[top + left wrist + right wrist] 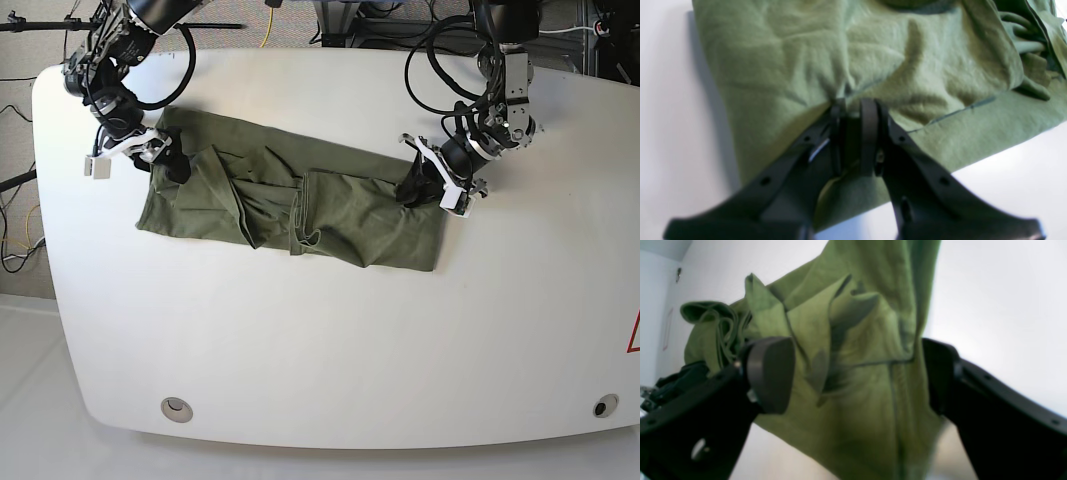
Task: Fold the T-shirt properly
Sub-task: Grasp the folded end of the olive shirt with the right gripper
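The olive-green T-shirt (330, 215) lies in a long, creased band across the far half of the white table (320, 340). At the band's right end my left gripper (418, 185) touches the cloth. In the left wrist view its fingers (868, 116) stand close together, pinching a gathered fold of the T-shirt (773, 60). My right gripper (165, 160) is at the band's left end, open. In the right wrist view its wide-apart pads (770, 373) straddle bunched T-shirt (857, 413) cloth without closing on it.
Cables and frame parts (350, 15) run along the table's far edge. Two round holes (177, 407) sit near the front corners. A red mark (633, 335) shows at the right edge. Floor lies beyond the left edge.
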Controlling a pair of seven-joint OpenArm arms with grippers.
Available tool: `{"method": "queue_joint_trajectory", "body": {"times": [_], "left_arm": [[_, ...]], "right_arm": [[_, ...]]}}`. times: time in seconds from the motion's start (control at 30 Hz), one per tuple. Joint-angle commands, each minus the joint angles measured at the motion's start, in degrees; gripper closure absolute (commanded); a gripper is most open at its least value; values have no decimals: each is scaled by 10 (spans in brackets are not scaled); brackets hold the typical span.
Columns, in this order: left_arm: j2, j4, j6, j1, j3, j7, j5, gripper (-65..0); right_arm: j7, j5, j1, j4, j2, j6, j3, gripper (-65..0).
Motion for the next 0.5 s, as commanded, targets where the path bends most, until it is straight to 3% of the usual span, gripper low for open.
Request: {"method": "queue_joint_trajectory", "body": {"times": [0.0,0.47], "left_arm": [[-6,1,12,1,0,30,24,-64],[-4,2,12,4,1,22,20,-62]], "right_arm": [[-35,-49,-8,3,-16,-10,-2,-546],[-16,-47,1,-12,-9,-10,-8,-545]]}}
